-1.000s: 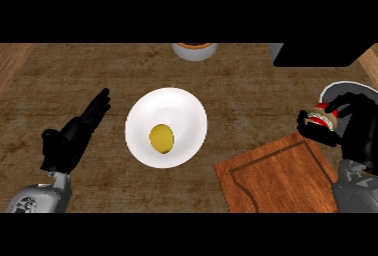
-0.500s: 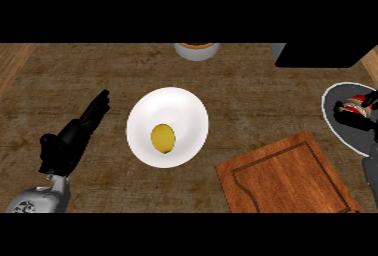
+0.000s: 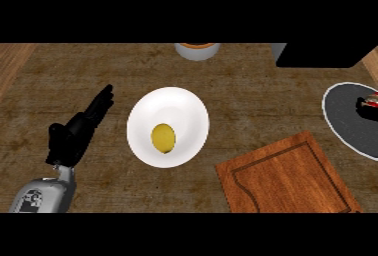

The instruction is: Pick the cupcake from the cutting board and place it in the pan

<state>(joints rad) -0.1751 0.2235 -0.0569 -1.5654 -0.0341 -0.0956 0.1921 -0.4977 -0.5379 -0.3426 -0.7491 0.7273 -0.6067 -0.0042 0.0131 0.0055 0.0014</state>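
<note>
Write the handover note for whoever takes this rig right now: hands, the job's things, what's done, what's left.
Left hand: open, resting at the view's left beside the white plate, holding nothing.
Right hand: at the view's right edge, fingers around the cupcake.
Cupcake: in the right hand, over the pan at the right edge, partly cut off by the view.
Cutting board: lower right, no cupcake on it.
Done: pick and carry to the pan, by the look of it.
Left: only to set the cupcake down in the pan and let go of it.

The counter carried a white plate just right of the left hand. A cutting board lay farther right, nearer the robot. A pan sat well apart, far right. A cup stood beyond the plate.
</note>
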